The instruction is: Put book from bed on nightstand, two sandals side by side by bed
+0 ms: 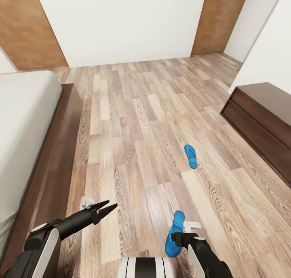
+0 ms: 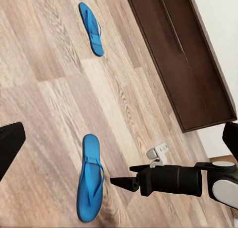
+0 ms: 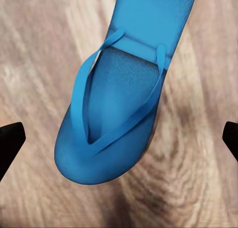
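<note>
Two bright blue sandals lie on the wood-plank floor. The far sandal (image 1: 190, 156) (image 2: 92, 27) rests alone in the middle of the room. The near sandal (image 1: 174, 233) (image 2: 89, 177) (image 3: 119, 104) lies flat at my right. My right gripper (image 1: 177, 238) (image 2: 113, 181) (image 3: 119, 138) hovers just over its strap end, open, fingertips wide on either side without touching it. My left gripper (image 1: 110, 206) is open and empty, low beside the bed (image 1: 60, 157), whose pale mattress (image 1: 22, 120) is at the left. The book and the nightstand are out of view.
A long low dark-wood cabinet (image 1: 262, 120) (image 2: 183, 54) stands against the right wall. White walls and brown door panels (image 1: 28, 28) close the far end. Bare floor (image 1: 133, 120) stretches between the bed frame and the cabinet.
</note>
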Robot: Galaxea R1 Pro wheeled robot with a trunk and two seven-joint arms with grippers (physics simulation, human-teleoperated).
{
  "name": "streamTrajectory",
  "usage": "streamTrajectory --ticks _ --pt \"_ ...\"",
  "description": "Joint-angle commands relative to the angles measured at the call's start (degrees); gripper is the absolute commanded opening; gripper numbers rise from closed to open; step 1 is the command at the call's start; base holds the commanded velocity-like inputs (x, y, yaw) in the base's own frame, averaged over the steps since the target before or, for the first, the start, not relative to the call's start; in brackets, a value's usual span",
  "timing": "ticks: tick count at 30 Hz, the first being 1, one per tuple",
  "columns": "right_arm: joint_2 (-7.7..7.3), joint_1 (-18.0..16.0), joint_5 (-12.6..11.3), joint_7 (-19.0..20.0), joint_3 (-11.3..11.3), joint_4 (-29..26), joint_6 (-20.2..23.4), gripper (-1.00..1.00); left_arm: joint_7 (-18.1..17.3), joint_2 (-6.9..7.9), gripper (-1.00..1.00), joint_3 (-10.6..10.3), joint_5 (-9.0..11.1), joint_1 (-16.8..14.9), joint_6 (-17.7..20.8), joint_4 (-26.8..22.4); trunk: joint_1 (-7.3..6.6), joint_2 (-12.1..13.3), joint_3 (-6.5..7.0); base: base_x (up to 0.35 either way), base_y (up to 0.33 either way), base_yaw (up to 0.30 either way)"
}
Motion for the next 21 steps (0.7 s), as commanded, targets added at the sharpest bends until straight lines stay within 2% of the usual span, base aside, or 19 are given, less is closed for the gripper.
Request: streamTrajectory --ticks 1,14,21 --pt "0.05 -0.01 -0.03 -0.11 -0.12 -0.10 0.31 1.00 -0.08 0.02 1.00 0.02 0.32 -0.02 0.47 0.00 0.01 -0.03 -0.27 0.000 0.000 0.000" --pt "0.05 -0.01 0.00 -0.11 -0.12 -0.10 0.31 1.00 -0.12 -0.04 1.00 0.02 0.32 -0.02 0.60 -0.01 0.35 -0.20 -3.15 0.000 0.000 0.000" --pt "0.05 -0.01 0.01 -0.11 -0.12 -0.10 0.31 1.00 -0.12 -0.04 1.00 0.02 0.35 -0.02 0.59 -0.01 0.35 -0.20 -3.15 0.000 0.000 0.000"
